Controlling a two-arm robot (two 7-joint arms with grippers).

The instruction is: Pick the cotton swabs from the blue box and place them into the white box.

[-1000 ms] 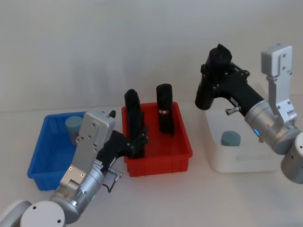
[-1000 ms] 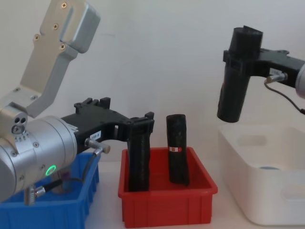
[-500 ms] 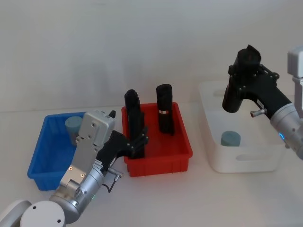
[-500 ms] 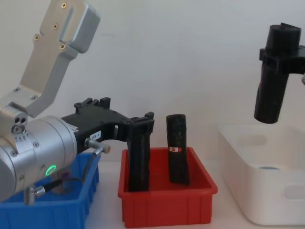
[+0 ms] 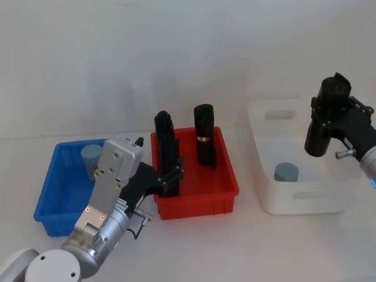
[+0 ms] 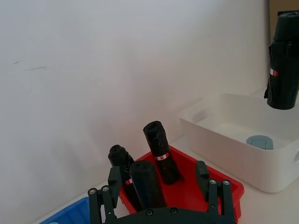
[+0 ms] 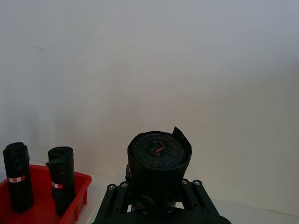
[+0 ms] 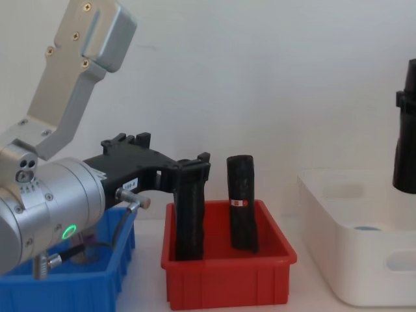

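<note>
One cotton swab tub with a light blue lid (image 5: pixel 91 155) stands in the back of the blue box (image 5: pixel 51 207). Another tub (image 5: pixel 286 172) rests inside the white box (image 5: pixel 294 201), and its lid also shows in the left wrist view (image 6: pixel 259 142). My right gripper (image 5: pixel 322 132) is shut on a black roll (image 7: pixel 159 161) and hangs over the right part of the white box (image 8: pixel 364 260). My left gripper (image 5: pixel 170 176) is open at the red bin's left side, its fingers (image 6: pixel 112 183) standing either side of a black roll (image 6: pixel 145 183) there.
A red bin (image 5: pixel 200 202) sits between the two boxes and holds three upright black rolls, the farther two (image 5: pixel 204 143) with a red-and-white label. A plain wall stands close behind the table.
My right arm has carried the black roll to the right and lower, from the white box's left edge to over its right part. The left arm has not moved.
</note>
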